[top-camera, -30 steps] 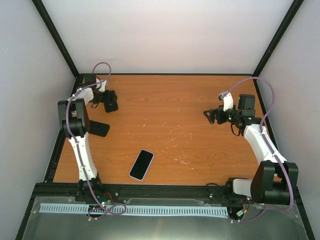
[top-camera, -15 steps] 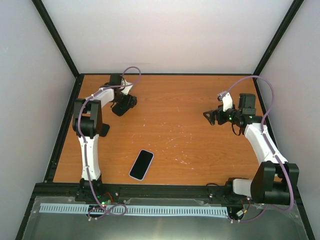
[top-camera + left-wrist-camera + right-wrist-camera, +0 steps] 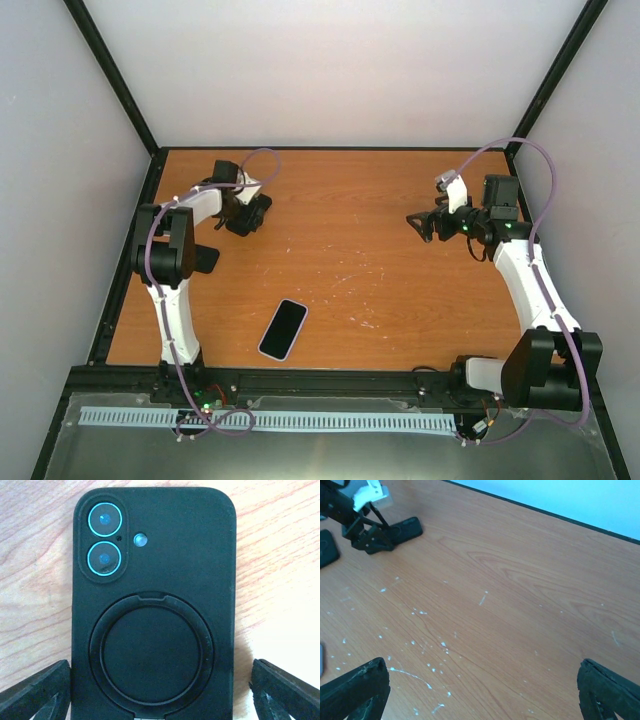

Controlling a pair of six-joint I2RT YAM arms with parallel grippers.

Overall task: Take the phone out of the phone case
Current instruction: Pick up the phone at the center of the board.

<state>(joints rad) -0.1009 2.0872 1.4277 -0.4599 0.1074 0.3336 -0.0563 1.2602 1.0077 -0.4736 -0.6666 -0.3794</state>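
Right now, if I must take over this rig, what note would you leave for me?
Left gripper: open, fingers on either side of the black phone case.
Right gripper: open, over bare table on the right, holding nothing.
The case lies back up in the far left part of the table. The phone's camera lenses show through its cutout, so it seems not yet removed.
Done: nothing yet.
Left to do: grip the case and work the phone out.

Cased phone (image 3: pixel 152 605) lies back-up on the table (image 3: pixel 400 280), far left, between the spread fingers of the left gripper (image 3: pixel 247 214). A flat object (image 3: pixel 206 259) sits nearer, by the left edge, partly behind the left arm. Other phone (image 3: pixel 283 329) lies near front, left of centre. Right gripper (image 3: pixel 420 228) is over the far right, well apart.
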